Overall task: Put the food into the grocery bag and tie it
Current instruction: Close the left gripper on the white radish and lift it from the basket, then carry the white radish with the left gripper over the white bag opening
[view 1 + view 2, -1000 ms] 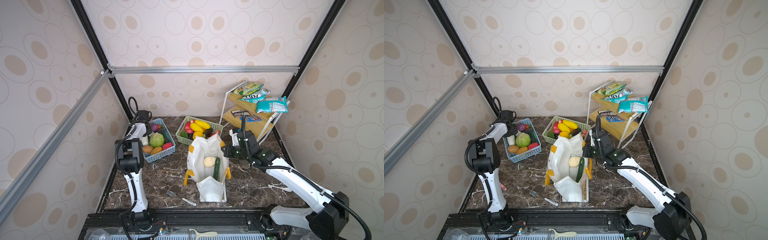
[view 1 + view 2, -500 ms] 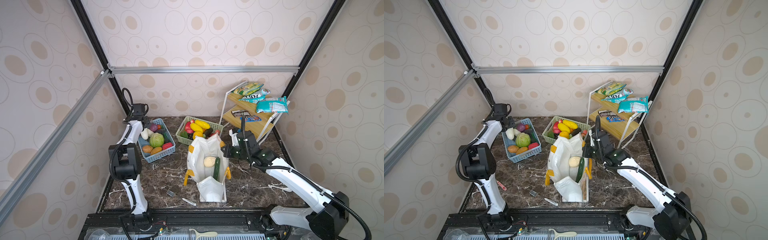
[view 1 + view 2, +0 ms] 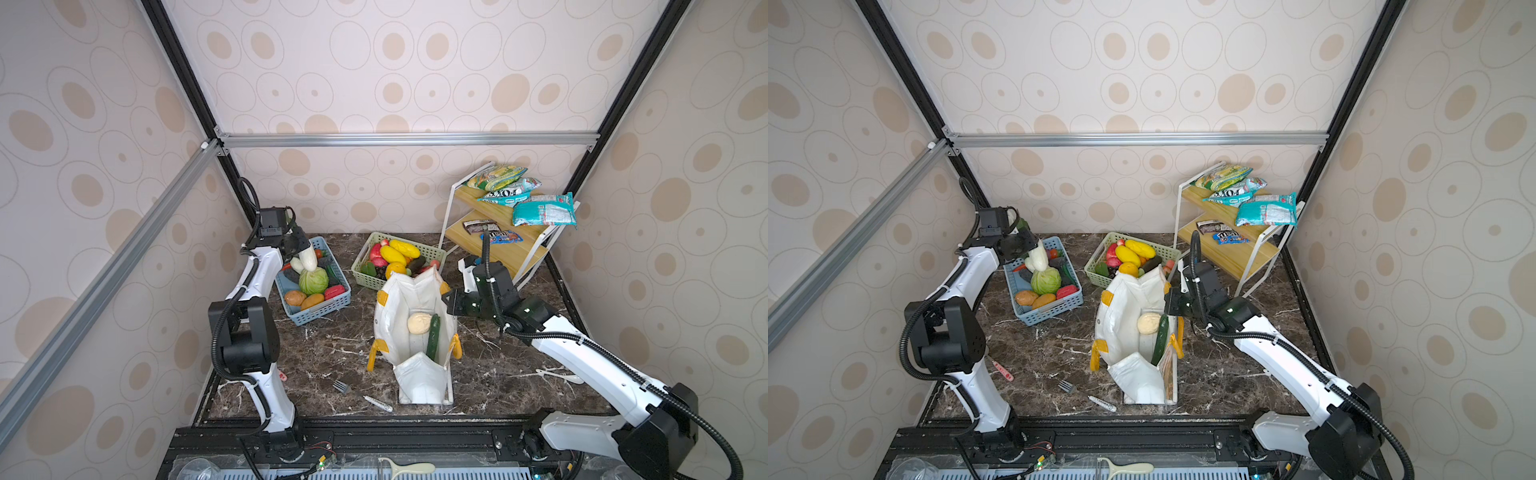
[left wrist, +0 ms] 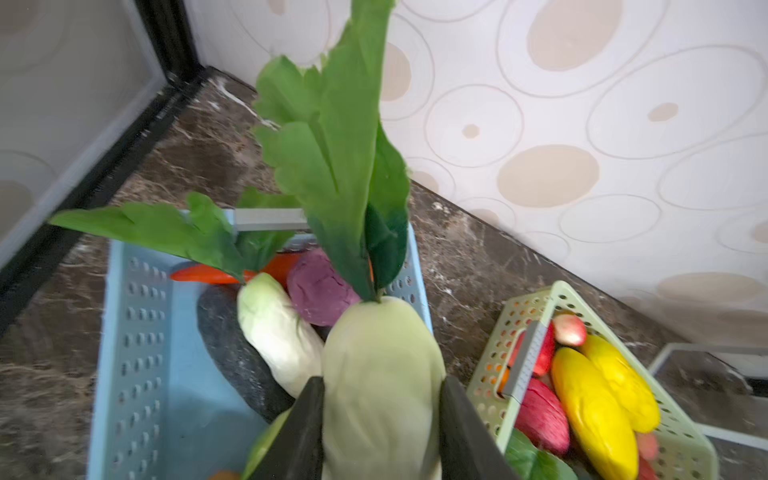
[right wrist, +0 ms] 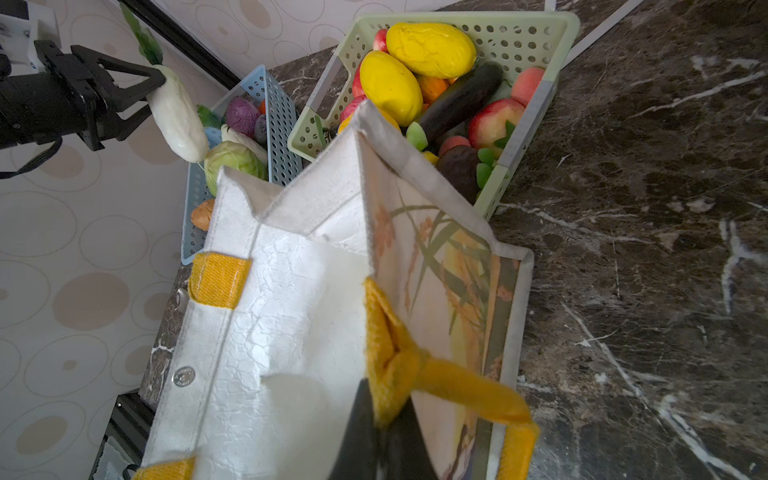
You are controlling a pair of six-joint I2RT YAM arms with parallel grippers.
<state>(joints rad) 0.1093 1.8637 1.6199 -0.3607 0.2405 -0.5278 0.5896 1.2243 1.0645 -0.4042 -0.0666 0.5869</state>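
My left gripper (image 3: 300,248) is shut on a long pale white-green vegetable (image 4: 382,374) with green leaves (image 4: 332,158), held in the air above the blue basket (image 3: 320,316). The same vegetable (image 3: 1038,258) shows in both top views. The grocery bag (image 3: 399,299) stands open mid-table, white with yellow handles. Inside it lie a beige knobbly ball (image 3: 419,323) and a dark green cucumber (image 3: 433,336). My right gripper (image 5: 384,411) is shut on the bag's yellow handle (image 5: 390,340) at the rim, holding that side up.
The blue basket holds a round green cabbage (image 3: 313,280) and several other vegetables. A green basket (image 3: 432,249) of fruit stands just behind the bag. A wooden shelf (image 3: 507,249) with snack packets is at the back right. A fork (image 3: 341,386) lies in front.
My left arm has lifted the pale vegetable up out of the blue basket and carried it slightly to the right. The right arm and the bag have stayed still.
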